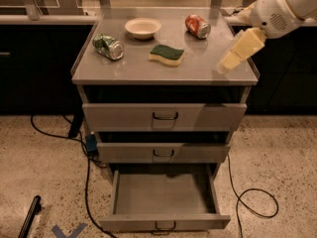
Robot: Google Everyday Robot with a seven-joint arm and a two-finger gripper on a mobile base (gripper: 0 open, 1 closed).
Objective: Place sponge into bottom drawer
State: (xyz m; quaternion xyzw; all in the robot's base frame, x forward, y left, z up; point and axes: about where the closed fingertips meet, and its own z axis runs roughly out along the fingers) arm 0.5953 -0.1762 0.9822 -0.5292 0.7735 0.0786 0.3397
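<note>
The sponge (167, 54), dark green over pale yellow, lies flat near the middle of the grey cabinet top (148, 71). My gripper (227, 65) hangs on the cream-and-white arm over the top's right edge. It is well to the right of the sponge, apart from it, and holds nothing that I can see. The bottom drawer (166, 221) is pulled out below, and its grey inside is bare. The middle drawer (163, 152) and top drawer (165, 116) are pushed in.
A crushed green can (109, 46) lies at the top's left. A small pale bowl (142, 28) stands at the back. A red can (197, 26) lies on its side at the back right. Black cables (247, 202) run across the speckled floor on both sides of the cabinet.
</note>
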